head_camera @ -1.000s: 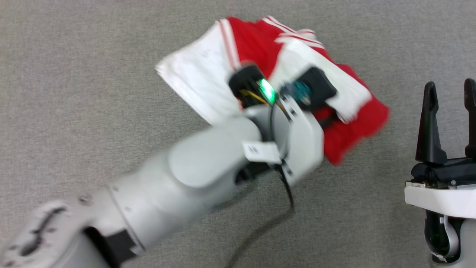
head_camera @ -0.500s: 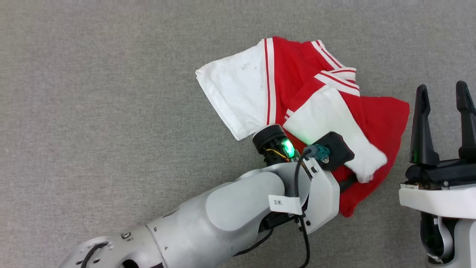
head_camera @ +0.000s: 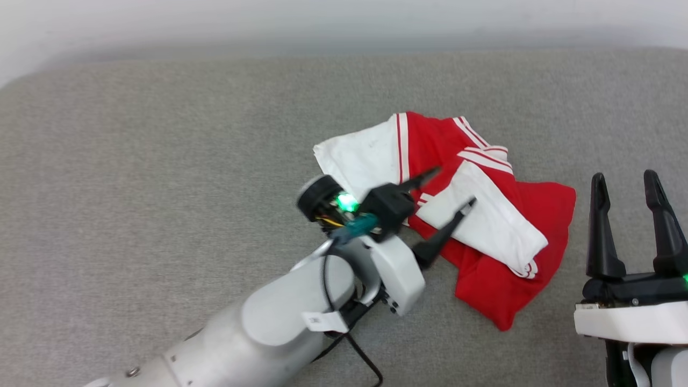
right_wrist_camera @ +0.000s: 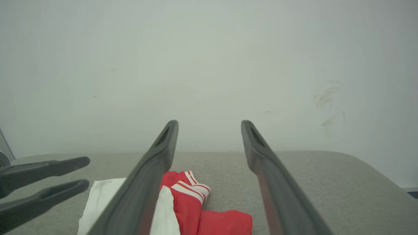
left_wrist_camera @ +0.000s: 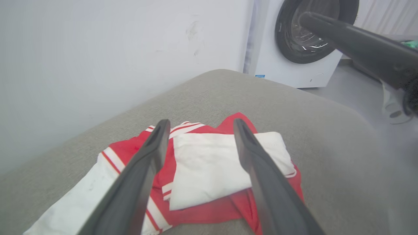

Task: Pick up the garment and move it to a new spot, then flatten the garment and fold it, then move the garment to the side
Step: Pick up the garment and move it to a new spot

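We see the garment lying in a loose heap right of centre on the grey fabric surface. Its long axis runs on a diagonal from the far left down to the near right in the head view. The left end effector is the nearer one. Its fingers are spread with nothing between them and point across the heap's middle, straddling a folded white sleeve; we cannot tell whether they touch the cloth. The right end effector stands just beside the red hem, also spread and empty. The garment is not flat: one white sleeve fans out at the far end, the other lies doubled over the red body, the striped trim shows, and the print is hidden.
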Motion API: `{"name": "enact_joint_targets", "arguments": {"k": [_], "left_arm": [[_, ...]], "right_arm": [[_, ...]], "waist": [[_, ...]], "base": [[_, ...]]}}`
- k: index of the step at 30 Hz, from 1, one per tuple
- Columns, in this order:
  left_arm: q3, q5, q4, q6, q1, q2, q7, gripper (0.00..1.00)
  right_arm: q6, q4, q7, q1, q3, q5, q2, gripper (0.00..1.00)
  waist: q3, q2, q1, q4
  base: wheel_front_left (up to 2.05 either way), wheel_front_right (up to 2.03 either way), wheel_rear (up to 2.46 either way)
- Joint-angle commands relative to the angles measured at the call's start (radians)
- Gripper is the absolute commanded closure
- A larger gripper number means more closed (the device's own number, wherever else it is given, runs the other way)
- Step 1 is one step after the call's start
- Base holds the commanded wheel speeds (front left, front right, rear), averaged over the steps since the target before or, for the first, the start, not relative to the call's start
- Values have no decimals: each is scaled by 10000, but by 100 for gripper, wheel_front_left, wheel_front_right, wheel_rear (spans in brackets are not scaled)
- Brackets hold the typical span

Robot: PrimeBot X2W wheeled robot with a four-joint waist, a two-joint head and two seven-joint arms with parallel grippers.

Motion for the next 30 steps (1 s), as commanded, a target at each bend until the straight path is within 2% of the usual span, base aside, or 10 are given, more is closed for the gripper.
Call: {"name": "enact_joint_targets", "arguments": {"k": [1, 5, 9, 12, 14, 17, 20, 30], "left_arm": [[438, 207, -461, 350, 297, 178, -64, 0], [2048, 969, -1894, 1361, 1547, 956, -50, 0], [3570, 1792, -3000, 2059, 3005, 1547, -53, 0], [4686, 2223, -3603, 2474, 4089, 1758, -54, 0], [5629, 2497, -4108, 2697, 4837, 1700, -55, 0], [6762, 3028, -4469, 2811, 5919, 1609, -55, 0], [7744, 3663, -4721, 2720, 6861, 1396, -56, 0], [9765, 4963, -4698, 1599, 8862, 253, -55, 0]], "right_arm": [[-7, 43, -21, 163, -39, -30, 25, 0], [-7, 102, -21, 432, -20, -73, 26, 0], [-7, 185, -21, 635, 28, -110, 25, 0], [-7, 220, -21, 747, 100, -196, 25, 0], [-7, 261, -21, 836, 93, -214, 22, 0], [-7, 322, -21, 908, 134, -279, 25, 0], [-7, 426, -21, 1037, 147, -299, 22, 0], [-7, 803, -21, 1549, 208, -364, 23, 0]], "waist": [[-458, -1, 1, 321], [-892, -1, 1, 560], [-1237, -1, 1, 730], [-1403, -1, 1, 789], [-1495, -1, 1, 825], [-1593, -1, 1, 842], [-1699, -1, 1, 835], [-2086, -1, 1, 680]], "base": [[0, 0, 0], [0, 0, 0], [0, 0, 0], [0, 0, 0], [0, 0, 0], [0, 0, 0], [0, 0, 0], [0, 0, 0]]}}
